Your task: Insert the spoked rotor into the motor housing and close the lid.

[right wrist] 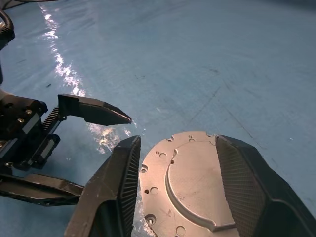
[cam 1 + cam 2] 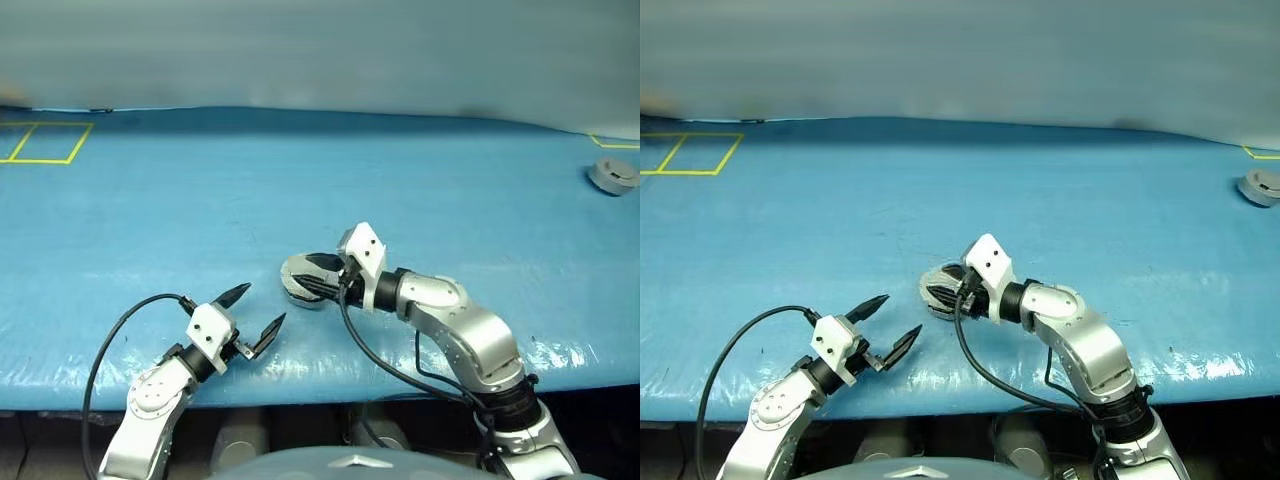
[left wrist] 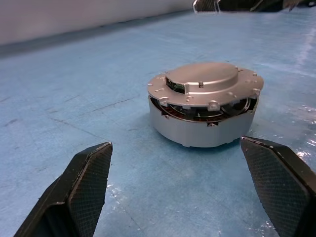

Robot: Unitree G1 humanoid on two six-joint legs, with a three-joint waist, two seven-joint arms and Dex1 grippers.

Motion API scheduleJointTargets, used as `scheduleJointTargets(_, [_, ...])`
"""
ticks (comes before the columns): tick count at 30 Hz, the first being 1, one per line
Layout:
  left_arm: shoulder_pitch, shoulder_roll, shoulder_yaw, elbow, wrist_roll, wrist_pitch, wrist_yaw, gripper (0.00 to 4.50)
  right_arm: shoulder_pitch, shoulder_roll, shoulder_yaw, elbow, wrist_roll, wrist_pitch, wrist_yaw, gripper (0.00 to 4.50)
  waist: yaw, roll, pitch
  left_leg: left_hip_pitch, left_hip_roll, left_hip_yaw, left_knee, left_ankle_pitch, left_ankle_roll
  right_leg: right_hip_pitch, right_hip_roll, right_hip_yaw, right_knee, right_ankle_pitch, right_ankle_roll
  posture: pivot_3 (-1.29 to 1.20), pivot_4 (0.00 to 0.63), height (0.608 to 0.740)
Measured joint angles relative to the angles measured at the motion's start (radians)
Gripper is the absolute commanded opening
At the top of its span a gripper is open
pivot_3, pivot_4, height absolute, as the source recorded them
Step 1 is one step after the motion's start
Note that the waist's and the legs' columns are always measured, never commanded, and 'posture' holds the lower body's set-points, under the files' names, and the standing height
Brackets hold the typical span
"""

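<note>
The motor housing (image 3: 197, 132) is a round silver shell standing on the blue table, with copper-brown windings showing through a gap under its rim. The lid (image 3: 202, 79) lies tilted and not closed on top of it. The spoked rotor is hidden. My right gripper (image 2: 320, 276) hovers just over the lid (image 1: 190, 182), open, one finger on either side and nothing held. My left gripper (image 2: 262, 305) stands open near the table's front edge, a short way left of the housing (image 2: 296, 282) and pointing at it.
A grey round part with a flange (image 2: 613, 176) sits at the far right of the table. A yellow tape square (image 2: 45, 142) marks the far left corner. The front table edge runs just below both arms.
</note>
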Motion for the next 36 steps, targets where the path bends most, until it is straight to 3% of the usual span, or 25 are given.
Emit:
scheduleJointTargets(4, [0.002,-0.008,-0.007,0.033,-0.005,-0.020,-0.016,4.50,0.001,0.024,0.040,0.059,-0.037,-0.045,-0.034,4.47,0.001,0.000,0.000,0.000,0.000,0.000,0.000,0.000,0.000,0.000,0.001,-0.001,0.000,0.000,0.000,0.00,0.150,0.740])
scheduleJointTargets(23, [0.001,-0.023,-0.013,0.045,-0.005,-0.031,-0.013,4.50,-0.045,0.047,0.075,0.253,-0.098,-0.145,-0.031,4.47,0.003,0.000,0.000,0.000,0.000,0.000,0.000,0.000,0.000,0.001,0.001,0.000,0.000,0.000,0.000,0.00,0.150,0.740])
scheduleJointTargets(28, [0.000,-0.022,-0.013,0.045,-0.005,-0.031,-0.013,4.50,-0.043,0.044,0.068,0.274,-0.098,-0.176,-0.021,3.05,0.003,0.000,0.000,0.000,0.000,0.000,0.000,0.000,0.000,0.001,0.001,0.000,0.000,0.001,0.000,0.00,0.150,0.740])
scheduleJointTargets(36, [-0.001,-0.018,-0.012,0.045,-0.004,-0.031,-0.013,4.50,-0.041,0.043,0.068,0.290,-0.106,-0.210,-0.007,3.05,0.003,0.000,0.000,0.000,0.000,0.000,0.000,0.000,0.000,0.001,0.001,0.000,0.000,0.001,0.000,0.00,0.150,0.740])
